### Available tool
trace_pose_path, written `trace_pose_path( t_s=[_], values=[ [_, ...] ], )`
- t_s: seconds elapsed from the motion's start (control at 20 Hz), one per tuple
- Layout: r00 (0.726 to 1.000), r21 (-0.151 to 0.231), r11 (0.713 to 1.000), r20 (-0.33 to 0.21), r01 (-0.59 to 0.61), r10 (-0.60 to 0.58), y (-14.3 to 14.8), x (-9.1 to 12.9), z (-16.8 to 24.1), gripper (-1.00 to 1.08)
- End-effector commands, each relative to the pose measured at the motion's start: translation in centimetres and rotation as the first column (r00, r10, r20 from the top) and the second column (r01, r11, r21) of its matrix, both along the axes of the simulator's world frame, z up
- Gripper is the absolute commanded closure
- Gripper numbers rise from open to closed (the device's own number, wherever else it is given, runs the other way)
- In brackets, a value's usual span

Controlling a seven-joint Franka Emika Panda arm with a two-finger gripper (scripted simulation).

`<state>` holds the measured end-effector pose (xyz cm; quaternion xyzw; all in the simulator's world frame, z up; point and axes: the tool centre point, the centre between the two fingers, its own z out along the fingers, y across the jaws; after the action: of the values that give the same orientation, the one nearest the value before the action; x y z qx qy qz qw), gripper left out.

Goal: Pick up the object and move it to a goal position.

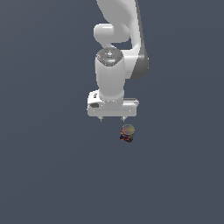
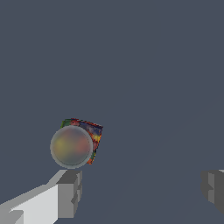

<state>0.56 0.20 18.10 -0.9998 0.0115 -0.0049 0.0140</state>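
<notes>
nearest the exterior camera, the object (image 1: pixel 127 133) stood upright on the floor, just off the wide-open, empty gripper (image 1: pixel 112 118), toward that view's right; descending unaligned, one fingertip (image 2: pixel 68 189) risked landing on the can's top and toppling it

No readable text; the can's (image 2: pixel 74 144) side is only coloured patches.

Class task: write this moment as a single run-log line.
phase: approach | hand: open, empty | can: upright on floor, not between fingers, near one | lift: not yet done
</notes>
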Motion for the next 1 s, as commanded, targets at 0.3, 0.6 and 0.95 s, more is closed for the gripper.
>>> trace_pose_path(
  t_s=[0.3, 0.6, 0.95],
  values=[
    [0.999, -0.002, 0.999, -0.008, -0.033, 0.033, 1.5, -0.3, -0.9, -0.92],
    [0.998, -0.003, 0.998, -0.012, -0.061, 0.061, 2.2, -0.5, -1.3, -0.92],
    [0.999, -0.005, 0.999, -0.012, -0.032, 0.031, 2.6, -0.4, -1.7, -0.92]
  ],
)
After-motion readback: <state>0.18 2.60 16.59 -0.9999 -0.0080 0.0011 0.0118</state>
